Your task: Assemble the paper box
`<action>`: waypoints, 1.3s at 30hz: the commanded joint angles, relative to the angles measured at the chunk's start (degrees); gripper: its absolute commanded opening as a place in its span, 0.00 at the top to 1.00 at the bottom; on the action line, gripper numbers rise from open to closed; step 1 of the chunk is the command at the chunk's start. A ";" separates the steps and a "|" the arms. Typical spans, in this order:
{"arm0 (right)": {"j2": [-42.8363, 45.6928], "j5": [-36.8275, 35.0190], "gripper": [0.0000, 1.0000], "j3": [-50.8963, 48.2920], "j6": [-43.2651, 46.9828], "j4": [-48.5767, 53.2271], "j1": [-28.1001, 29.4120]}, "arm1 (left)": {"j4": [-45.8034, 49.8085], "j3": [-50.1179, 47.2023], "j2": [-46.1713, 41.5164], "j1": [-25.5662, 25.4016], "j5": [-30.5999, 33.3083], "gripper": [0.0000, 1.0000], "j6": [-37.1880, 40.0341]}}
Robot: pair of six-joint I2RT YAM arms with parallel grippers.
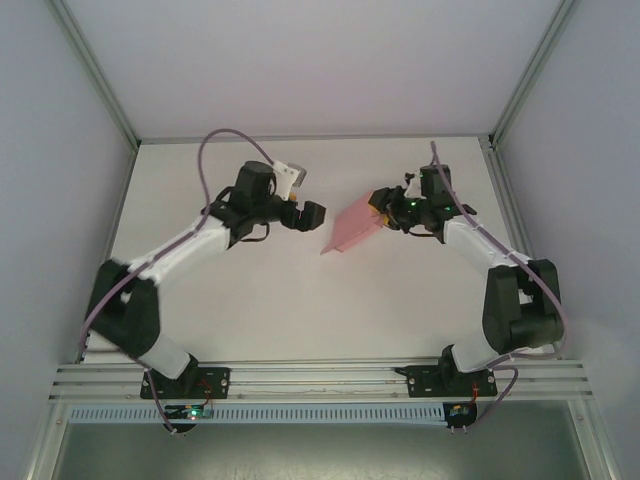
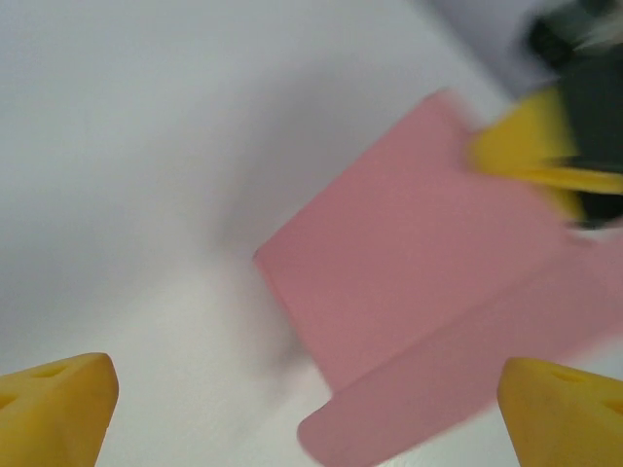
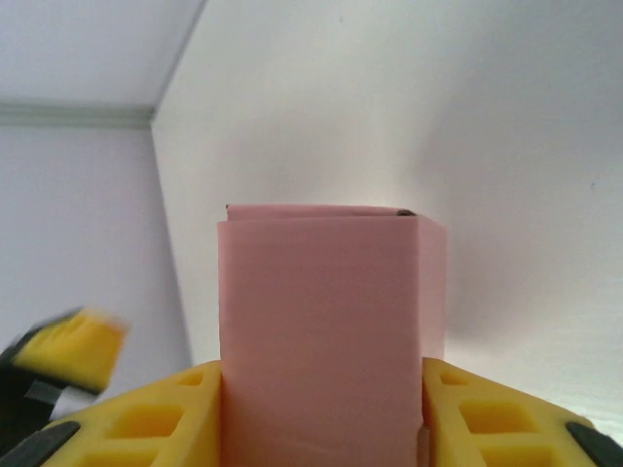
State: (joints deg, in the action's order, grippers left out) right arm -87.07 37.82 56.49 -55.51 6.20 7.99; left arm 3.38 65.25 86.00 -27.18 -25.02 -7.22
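Right gripper (image 3: 321,385) pinches the pink paper box (image 3: 321,311), lifted over the table (image 1: 250,300). Left gripper (image 2: 311,413) is spread wide, facing the box from its left. The danger is the loose flap (image 2: 438,389): a crooked push could buckle the thin cardboard or twist it from the pinch.

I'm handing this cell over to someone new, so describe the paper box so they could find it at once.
Look at the white table between the two arms, then at the right gripper toward its far side. The paper box is the pink cardboard piece clamped in that gripper, sticking out toward the left arm. Nothing else here is pink.
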 commanded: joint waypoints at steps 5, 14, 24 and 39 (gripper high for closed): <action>1.10 9.57 0.67 3.84 -29.40 -5.62 -2.43 | 2.29 5.99 -0.78 -5.68 -1.30 0.00 31.24; 5.32 6.62 0.72 2.38 -44.35 -9.34 -2.68 | 10.51 11.36 4.18 -9.47 7.33 0.10 43.32; 6.81 11.07 0.70 -0.72 -49.35 -12.73 -2.45 | 9.63 14.22 10.03 -10.12 18.95 0.17 44.92; 3.89 11.93 0.35 6.39 -20.47 0.71 -5.30 | 8.27 12.30 9.13 -9.62 14.90 0.61 43.02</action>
State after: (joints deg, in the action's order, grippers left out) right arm -82.48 47.48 58.48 -92.20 0.49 4.08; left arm 11.35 77.38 96.51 -37.08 -8.88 37.28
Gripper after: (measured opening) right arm 0.634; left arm 0.463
